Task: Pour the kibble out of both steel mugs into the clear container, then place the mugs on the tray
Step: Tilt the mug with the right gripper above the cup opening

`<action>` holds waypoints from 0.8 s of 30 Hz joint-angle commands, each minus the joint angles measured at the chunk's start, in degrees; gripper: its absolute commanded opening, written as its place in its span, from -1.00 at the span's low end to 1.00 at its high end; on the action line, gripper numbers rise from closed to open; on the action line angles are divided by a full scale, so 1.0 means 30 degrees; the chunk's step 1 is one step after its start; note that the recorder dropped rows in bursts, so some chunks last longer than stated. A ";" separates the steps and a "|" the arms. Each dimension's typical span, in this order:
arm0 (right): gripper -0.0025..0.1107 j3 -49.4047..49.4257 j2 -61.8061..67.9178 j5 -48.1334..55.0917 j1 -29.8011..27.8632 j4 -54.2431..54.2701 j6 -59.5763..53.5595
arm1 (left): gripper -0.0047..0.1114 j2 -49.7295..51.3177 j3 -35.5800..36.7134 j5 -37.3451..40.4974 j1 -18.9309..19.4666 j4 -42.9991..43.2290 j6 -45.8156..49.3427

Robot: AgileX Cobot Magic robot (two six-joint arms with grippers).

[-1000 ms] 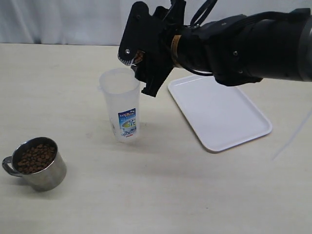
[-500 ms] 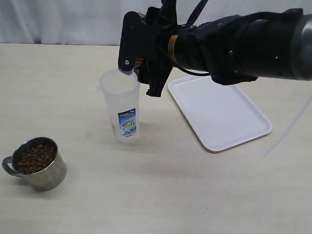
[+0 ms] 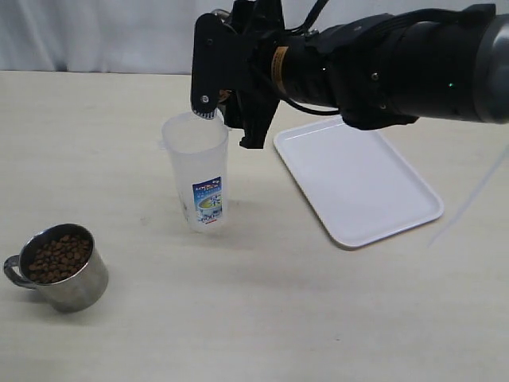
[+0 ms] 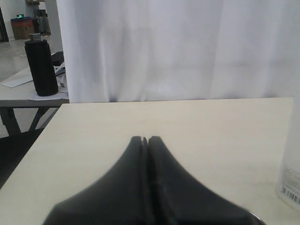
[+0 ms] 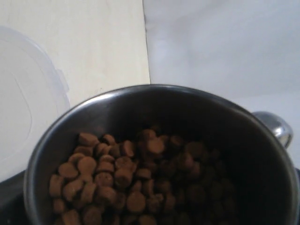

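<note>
Beige tabletop (image 3: 278, 318), white tray (image 3: 358, 183) flat toward its right edge. Clear container (image 3: 199, 175) upright near the middle, just left of the tray. My right gripper (image 3: 227, 111) hangs at the container's far rim, clamped on the held mug (image 5: 164, 108), with kibble (image 5: 117, 178) inside. Second mug (image 3: 75, 290) stands toward the left edge, near side, handle pointing left, filled with pellets (image 3: 56, 256). My left gripper (image 4: 144, 139): fingers pressed together, gripping nothing, above the tabletop.

Bulky black arm (image 3: 413, 72), yellow band (image 3: 276, 68), black fingers (image 3: 207, 56), looping cable (image 3: 318, 14).
</note>
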 commanded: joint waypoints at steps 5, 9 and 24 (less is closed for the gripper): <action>-0.88 -0.1014 0.0967 0.0023 0.0040 -0.0138 -0.0753 | -0.92 -0.0043 0.0043 -0.0180 -0.0027 0.0086 -0.0034; -0.88 -0.1014 0.0967 0.0066 0.0040 -0.0138 -0.0993 | -0.92 -0.0043 0.0043 -0.0180 -0.0027 0.0086 -0.0034; -0.88 -0.0972 0.0967 0.0031 0.0040 -0.0138 -0.2689 | -0.92 -0.0043 0.0043 -0.0180 -0.0027 0.0086 -0.0034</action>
